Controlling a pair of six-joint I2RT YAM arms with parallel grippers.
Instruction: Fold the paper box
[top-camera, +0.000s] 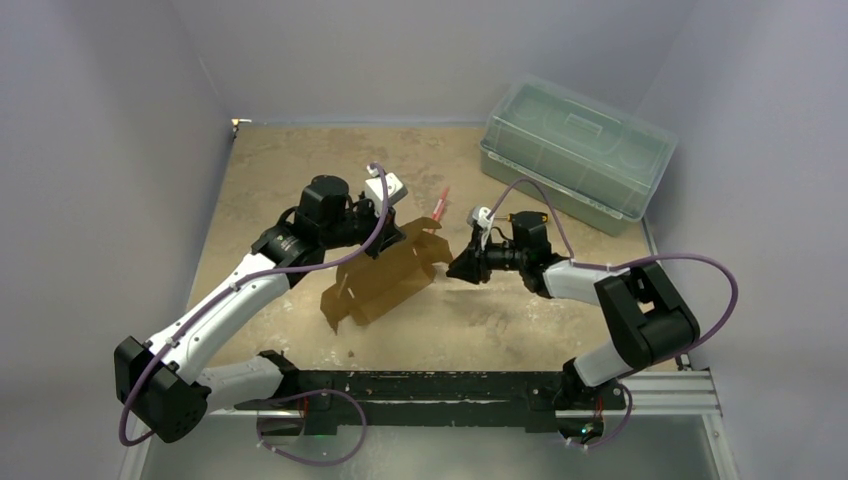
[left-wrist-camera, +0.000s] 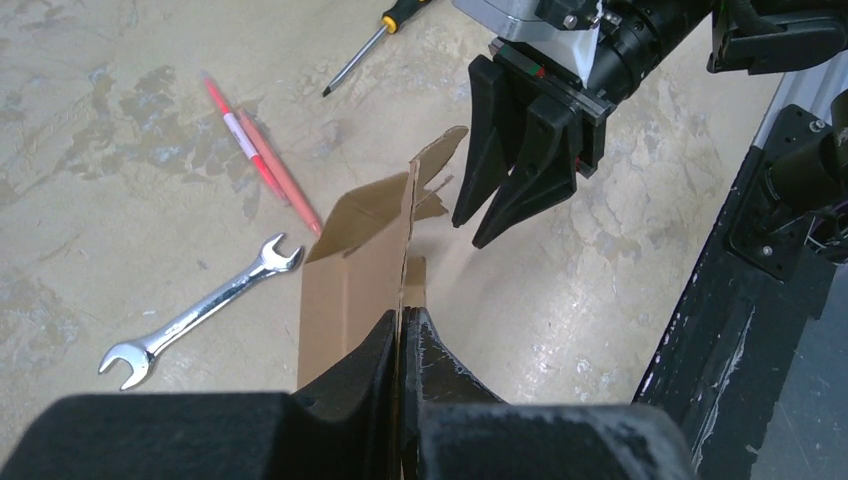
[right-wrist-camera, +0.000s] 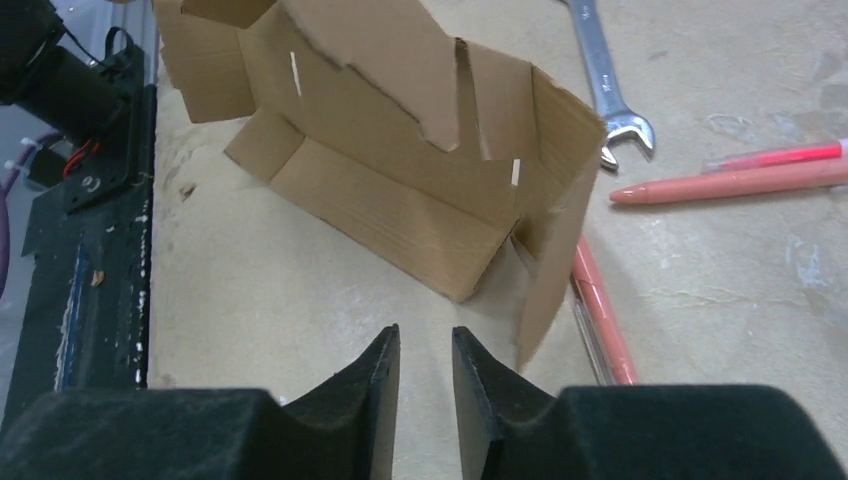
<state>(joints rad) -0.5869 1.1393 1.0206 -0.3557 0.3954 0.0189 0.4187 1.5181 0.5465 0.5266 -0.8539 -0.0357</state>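
on the desk (top-camera: 300, 180), left jaws clamp an edge of the paper box (top-camera: 385, 280); right jaws slightly apart, w/ nothing between, just beside its rt end.

Robot lab cell: plain enclosure walls (top-camera: 120, 120), stained tabletop (top-camera: 300, 170), wrench (left-wrist-camera: 200, 310), screwdriver (left-wrist-camera: 375, 45), plastic bin (top-camera: 575, 150).

Showing paper box (top-camera: 385, 280) as plain brown slotted cardboard | partly folded with walls up, end flaps loose | tilting from the left jaws, held above mid table (top-camera: 290, 170)
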